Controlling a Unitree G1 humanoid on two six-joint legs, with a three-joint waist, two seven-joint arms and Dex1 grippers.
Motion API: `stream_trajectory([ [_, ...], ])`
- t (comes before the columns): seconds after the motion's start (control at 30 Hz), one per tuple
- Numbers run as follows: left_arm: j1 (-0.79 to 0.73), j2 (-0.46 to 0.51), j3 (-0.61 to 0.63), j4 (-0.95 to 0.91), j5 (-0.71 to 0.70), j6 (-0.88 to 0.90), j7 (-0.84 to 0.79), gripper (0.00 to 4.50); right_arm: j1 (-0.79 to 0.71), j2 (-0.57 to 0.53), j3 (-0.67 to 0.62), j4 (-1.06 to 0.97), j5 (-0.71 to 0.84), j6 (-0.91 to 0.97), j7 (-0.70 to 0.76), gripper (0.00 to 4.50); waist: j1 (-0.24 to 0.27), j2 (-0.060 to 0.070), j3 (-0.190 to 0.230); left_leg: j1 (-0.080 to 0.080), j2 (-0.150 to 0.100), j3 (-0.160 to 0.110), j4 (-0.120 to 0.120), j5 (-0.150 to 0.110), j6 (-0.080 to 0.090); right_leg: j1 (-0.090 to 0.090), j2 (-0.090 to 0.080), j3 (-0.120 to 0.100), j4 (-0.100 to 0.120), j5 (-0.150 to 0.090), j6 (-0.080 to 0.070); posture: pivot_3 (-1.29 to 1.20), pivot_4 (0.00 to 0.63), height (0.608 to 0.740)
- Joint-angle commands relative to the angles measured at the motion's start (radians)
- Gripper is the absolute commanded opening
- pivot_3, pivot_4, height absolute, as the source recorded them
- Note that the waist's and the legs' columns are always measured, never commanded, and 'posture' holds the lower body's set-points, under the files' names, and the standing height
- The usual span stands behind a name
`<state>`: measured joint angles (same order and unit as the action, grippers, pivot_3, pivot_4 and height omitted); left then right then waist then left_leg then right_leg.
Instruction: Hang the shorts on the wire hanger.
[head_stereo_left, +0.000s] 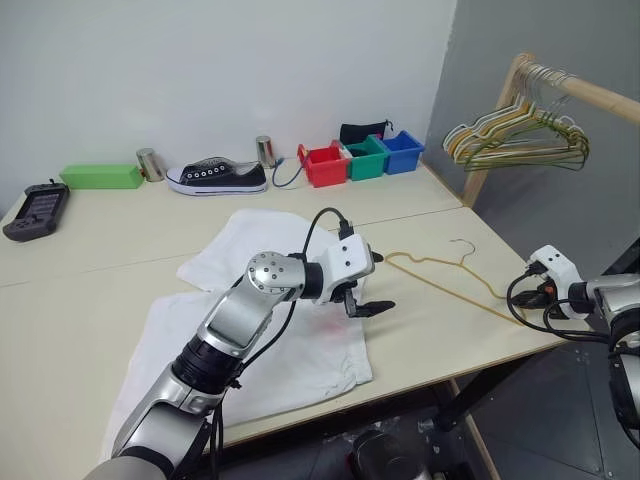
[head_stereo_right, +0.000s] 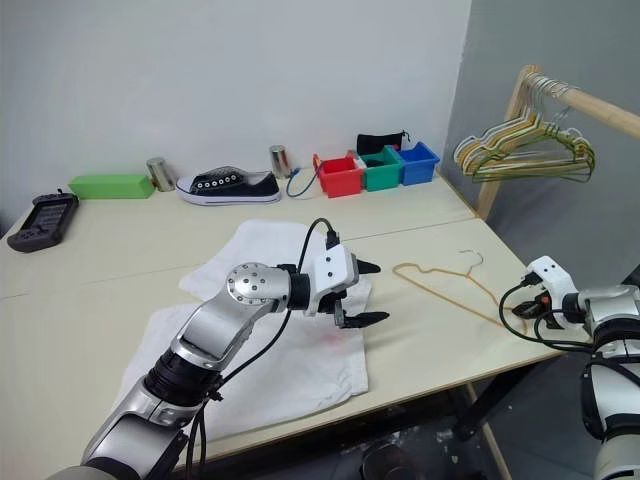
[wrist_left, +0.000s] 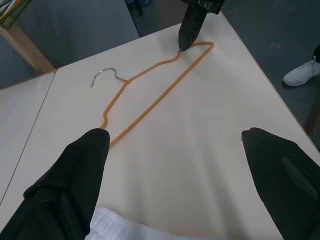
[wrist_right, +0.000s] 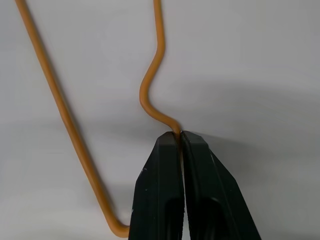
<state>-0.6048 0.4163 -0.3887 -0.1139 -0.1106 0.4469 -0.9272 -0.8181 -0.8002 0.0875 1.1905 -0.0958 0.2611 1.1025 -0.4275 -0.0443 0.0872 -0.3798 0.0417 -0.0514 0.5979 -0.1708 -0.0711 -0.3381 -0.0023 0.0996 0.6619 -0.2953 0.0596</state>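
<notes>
Two black fingers of the right gripper (wrist_right: 178, 137) are pinching the thin yellowish-tan wire hanger (head_stereo_left: 452, 283) at its shoulder bend near one end, clenched so tightly that the wire is just showing in the slit between them. The hanger is lying flat on the pale wooden table (head_stereo_left: 420, 340), toward the table's right corner, with its small hook (head_stereo_left: 463, 247) pointing away from the robot. Gripping at the far end is probably meant to leave the rest of the triangle free, so cloth can be fed onto it from the other side.

The left gripper (head_stereo_left: 362, 283) is hovering with its fingers spread wide and grasping nothing, poised just above the right edge of the large white soft cloth shorts (head_stereo_left: 290, 350). The shorts are lying spread and rumpled on the table, left of the hanger and apart from it, with a faint orange-red mark (head_stereo_left: 328, 322) showing just below the gripper. That released hand seems to be waiting there so it can take the fabric once the hanger is secured.

Several thicker green-yellow hangers (head_stereo_left: 520, 140) are hanging on a wooden rail (head_stereo_left: 585, 93) beyond the table's right end, well apart from the work.
</notes>
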Motion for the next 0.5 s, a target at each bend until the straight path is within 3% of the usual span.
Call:
stream_trajectory([
  [0.03,-0.025,0.006,0.045,0.002,-0.001,-0.027,0.012,4.5,0.016,0.012,-0.01,-0.069,0.017,0.004,0.031,0.01,-0.001,0.0,0.0,0.0,0.0,0.0,0.0,0.0,0.0,0.0,0.0,0.0,0.0,0.0,0.0,-0.24,0.028,0.74],
  [0.17,-0.055,0.036,0.128,0.054,-0.024,-0.026,0.019,4.5,0.064,-0.002,-0.031,-0.365,0.041,0.002,0.018,0.01,-0.003,0.004,0.002,-0.001,-0.001,0.001,-0.001,0.0,0.0,-0.001,0.0,0.001,0.0,0.0,0.0,-0.26,0.029,0.74],
  [0.33,-0.135,0.136,0.282,0.206,-0.07,-0.041,-0.006,4.5,0.061,0.027,-0.04,-0.794,0.008,0.0,-0.138,0.01,-0.006,0.013,0.005,-0.003,-0.003,0.0,-0.005,0.0,0.0,-0.009,0.0,0.003,0.003,0.0,0.001,-0.27,0.029,0.74],
  [0.5,-0.223,0.226,0.372,0.349,-0.121,-0.048,-0.079,4.5,0.049,0.076,0.017,-0.945,-0.108,-0.132,-0.329,0.01,0.006,0.014,0.005,-0.01,-0.002,-0.001,-0.007,0.0,0.0,-0.015,0.0,0.0,0.003,0.003,0.006,-0.25,0.02,0.74],
])
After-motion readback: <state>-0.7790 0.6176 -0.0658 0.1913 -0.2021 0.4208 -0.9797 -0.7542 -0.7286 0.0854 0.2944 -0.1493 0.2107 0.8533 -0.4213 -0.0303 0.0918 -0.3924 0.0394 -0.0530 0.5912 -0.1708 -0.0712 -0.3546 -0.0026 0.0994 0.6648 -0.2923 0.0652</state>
